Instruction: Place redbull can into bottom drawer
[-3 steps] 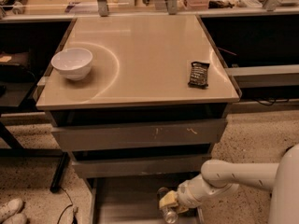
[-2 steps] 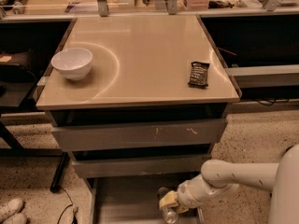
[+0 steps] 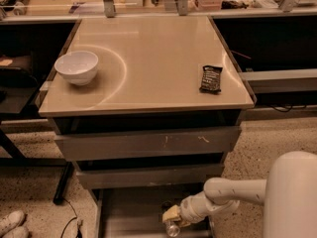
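As the claw (image 3: pixel 172 218) clasps the redbull can (image 3: pixel 172 228) over the bottom drawer (image 3: pixel 131 214) (lower centre), the can is probably light and slick; grip mid-body.

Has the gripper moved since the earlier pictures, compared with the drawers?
Yes, slightly. The gripper, holding the redbull can over the bottom drawer, has shifted a little left, away from that drawer's right wall.
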`<state>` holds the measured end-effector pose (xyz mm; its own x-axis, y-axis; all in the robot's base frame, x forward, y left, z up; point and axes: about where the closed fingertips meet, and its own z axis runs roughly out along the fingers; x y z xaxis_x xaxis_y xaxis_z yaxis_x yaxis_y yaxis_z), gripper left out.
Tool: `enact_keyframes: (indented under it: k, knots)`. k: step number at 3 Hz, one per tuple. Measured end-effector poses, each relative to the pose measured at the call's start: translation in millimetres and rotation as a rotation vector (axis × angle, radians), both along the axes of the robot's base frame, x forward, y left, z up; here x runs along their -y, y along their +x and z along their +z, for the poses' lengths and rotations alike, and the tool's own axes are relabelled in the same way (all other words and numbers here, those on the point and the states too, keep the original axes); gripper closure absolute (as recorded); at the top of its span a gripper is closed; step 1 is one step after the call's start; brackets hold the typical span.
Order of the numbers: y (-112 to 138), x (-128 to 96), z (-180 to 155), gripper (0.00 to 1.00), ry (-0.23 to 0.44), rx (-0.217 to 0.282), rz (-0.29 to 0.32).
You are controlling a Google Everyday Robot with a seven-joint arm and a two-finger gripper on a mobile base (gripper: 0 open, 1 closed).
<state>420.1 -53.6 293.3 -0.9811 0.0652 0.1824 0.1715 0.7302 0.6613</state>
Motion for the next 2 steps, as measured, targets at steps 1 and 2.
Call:
enact_keyframes:
  k: [1,2]
  knots:
    - [0.0,0.0,-0.1,1.00,0.000,0.000,0.000]
    - [-1.1,-7.8,-23.9,1.00,0.001,-0.014,-0.035]
